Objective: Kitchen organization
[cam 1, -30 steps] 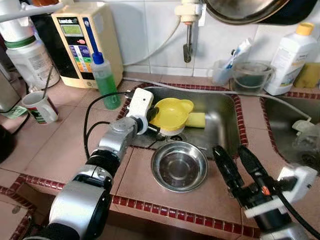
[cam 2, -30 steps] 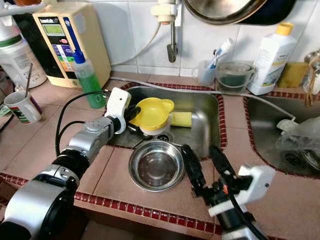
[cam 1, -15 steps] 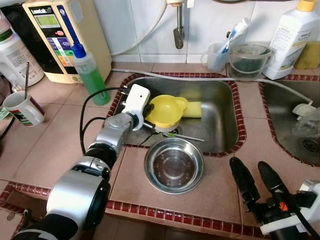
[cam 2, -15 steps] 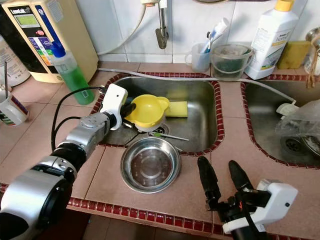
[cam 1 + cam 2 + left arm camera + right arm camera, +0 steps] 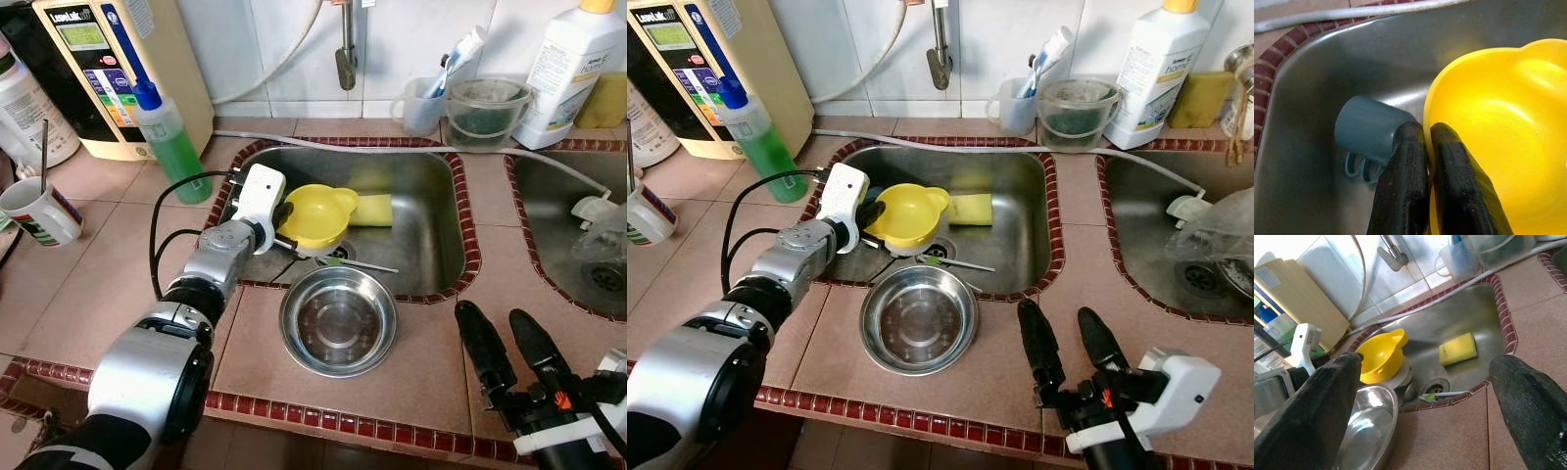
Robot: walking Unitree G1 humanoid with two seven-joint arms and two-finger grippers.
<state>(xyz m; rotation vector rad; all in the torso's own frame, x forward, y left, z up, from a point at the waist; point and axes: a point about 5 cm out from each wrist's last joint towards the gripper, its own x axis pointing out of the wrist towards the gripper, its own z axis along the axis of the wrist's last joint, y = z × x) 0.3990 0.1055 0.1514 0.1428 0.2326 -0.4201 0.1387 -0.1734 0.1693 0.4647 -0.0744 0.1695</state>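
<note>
A yellow bowl [image 5: 315, 211] with a spout sits in the steel sink [image 5: 431, 201]. My left gripper [image 5: 1425, 134] is shut on the bowl's near rim, one finger inside and one outside. A dark teal mug [image 5: 1367, 131] lies on its side in the sink just beyond the fingers. A yellow sponge [image 5: 373, 208] lies beside the bowl, and a steel bowl [image 5: 338, 321] rests on the tiled counter at the sink's front edge. My right gripper [image 5: 509, 349] hovers open above the counter, right of the steel bowl.
A green soap bottle [image 5: 166, 134] and a beige water appliance [image 5: 110, 59] stand at the back left, with a mug [image 5: 30, 211] near the left edge. A faucet [image 5: 345, 49], a toothbrush cup [image 5: 426, 103], a glass bowl [image 5: 486, 108] and a white bottle [image 5: 563, 69] line the back wall. A second sink [image 5: 578, 235] lies right.
The camera has tilted down and the whole scene shifted. My right gripper has pulled back toward the counter's front edge, away from the steel bowl. The left gripper keeps its hold on the yellow bowl.
</note>
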